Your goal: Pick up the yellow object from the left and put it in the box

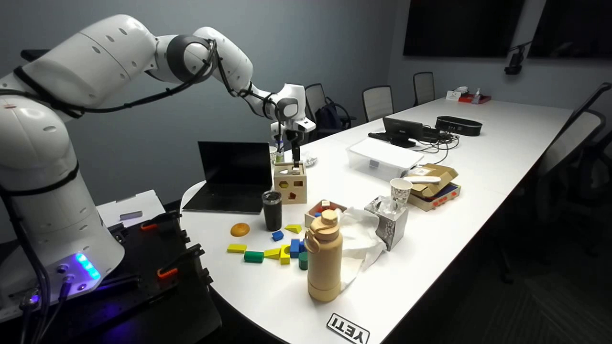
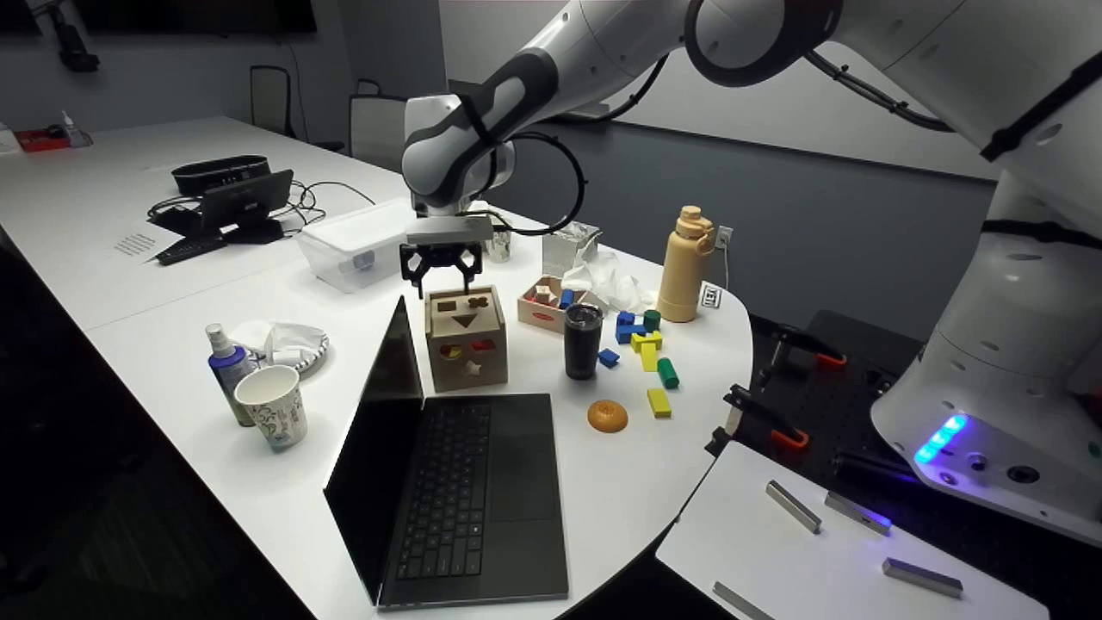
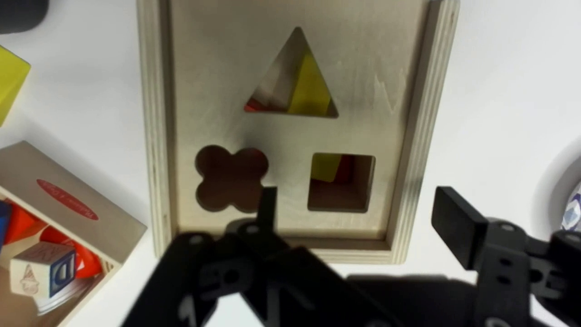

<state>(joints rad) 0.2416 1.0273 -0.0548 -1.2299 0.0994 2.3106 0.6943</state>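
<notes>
I count four yellow blocks [image 1: 236, 248] on the white table [image 1: 392, 282], lower middle of an exterior view: the leftmost a flat bar, one notched, two wedge-like. Two green cylinders [image 2: 667, 373], one domed orange disc [image 2: 608, 416], one dark tumbler [image 2: 583, 344], one tan bottle [image 1: 325, 258], one open black laptop [image 2: 469, 508]. Blue blocks [image 1: 295, 248] overlap, no sure count. One upright wooden box [image 2: 465, 338], upper middle of the wrist view: pale grained plywood, layered edges, three holes in its top (triangle, four-lobed, square). Yellow piece [image 3: 311, 91] sits inside it, seen through triangle and square; whether one or two, I can't tell, nor which yellow thing the task means. My black gripper [image 2: 443, 290] is spread wide: in the wrist view one fingertip is over the box top, the other over the table past its right edge, box rim showing in the gap. Contact unclear. Lower left there, one open wooden tray [image 3: 68, 195] holds one printed letter cube [image 3: 43, 268] and red pieces [image 3: 88, 259].
</notes>
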